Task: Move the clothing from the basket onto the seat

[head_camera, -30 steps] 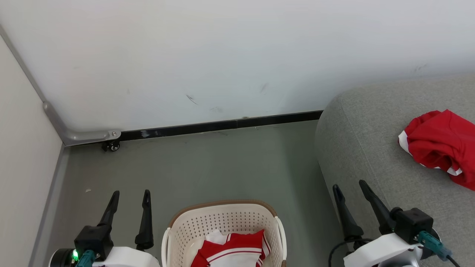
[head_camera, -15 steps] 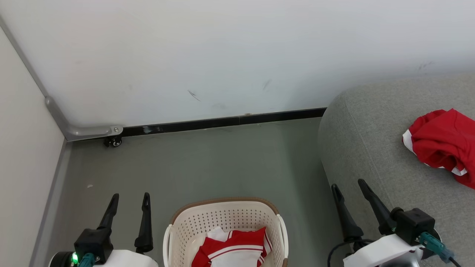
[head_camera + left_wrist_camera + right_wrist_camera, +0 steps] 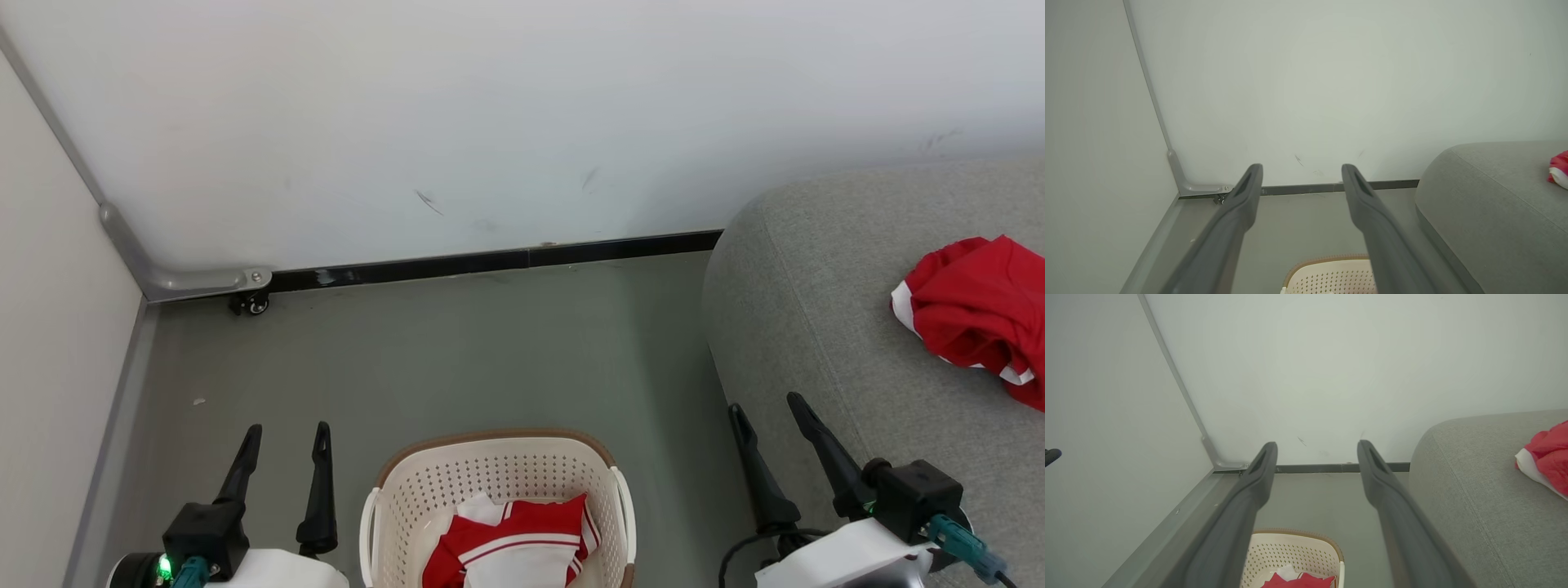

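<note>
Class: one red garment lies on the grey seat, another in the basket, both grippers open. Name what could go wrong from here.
1. The red-and-white garment sits low inside the basket, between perforated walls; the open right gripper or left gripper might snag a wall and tip it.
2. Released near the rounded edge of the seat, cloth could slide to the floor.
3. A shallow pinch may catch one fold and drop it.

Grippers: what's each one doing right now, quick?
Left gripper: open, holding nothing.
Right gripper: open, holding nothing.
</note>
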`<state>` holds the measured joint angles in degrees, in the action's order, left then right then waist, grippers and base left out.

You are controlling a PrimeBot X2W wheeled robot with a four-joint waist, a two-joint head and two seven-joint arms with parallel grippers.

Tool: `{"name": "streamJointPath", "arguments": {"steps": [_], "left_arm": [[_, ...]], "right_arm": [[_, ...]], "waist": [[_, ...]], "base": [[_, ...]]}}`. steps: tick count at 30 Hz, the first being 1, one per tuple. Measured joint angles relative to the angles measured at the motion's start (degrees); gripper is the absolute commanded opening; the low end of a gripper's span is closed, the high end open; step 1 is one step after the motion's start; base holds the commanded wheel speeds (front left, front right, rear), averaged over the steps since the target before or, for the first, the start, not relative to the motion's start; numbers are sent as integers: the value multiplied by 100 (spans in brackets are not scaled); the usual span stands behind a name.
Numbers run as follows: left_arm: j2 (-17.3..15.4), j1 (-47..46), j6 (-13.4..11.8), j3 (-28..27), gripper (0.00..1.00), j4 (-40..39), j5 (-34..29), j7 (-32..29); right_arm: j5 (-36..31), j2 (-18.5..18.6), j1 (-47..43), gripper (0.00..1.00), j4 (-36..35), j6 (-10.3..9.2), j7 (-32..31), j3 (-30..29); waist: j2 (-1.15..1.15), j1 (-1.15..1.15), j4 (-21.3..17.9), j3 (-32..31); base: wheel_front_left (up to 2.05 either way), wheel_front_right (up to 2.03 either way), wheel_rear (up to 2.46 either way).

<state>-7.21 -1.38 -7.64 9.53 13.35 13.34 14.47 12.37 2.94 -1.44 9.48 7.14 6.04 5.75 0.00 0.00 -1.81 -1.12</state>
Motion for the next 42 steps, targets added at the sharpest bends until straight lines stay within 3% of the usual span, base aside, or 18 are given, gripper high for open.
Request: {"name": "streamJointPath", "arguments": {"steps": [23, 42], "left_arm": [[10, 1, 19, 78, 100, 9, -59, -1], [24, -381, 364, 564, 100, 444, -259, -93]], "right_arm": [[29, -4, -126, 100, -255, 0, -58, -15], [-192, -45, -360, 100, -764, 0, -49, -731]], "waist": [[0, 0, -42, 113], [0, 0, -245, 496]], "base": [[0, 0, 0], [0, 0, 0]]}}
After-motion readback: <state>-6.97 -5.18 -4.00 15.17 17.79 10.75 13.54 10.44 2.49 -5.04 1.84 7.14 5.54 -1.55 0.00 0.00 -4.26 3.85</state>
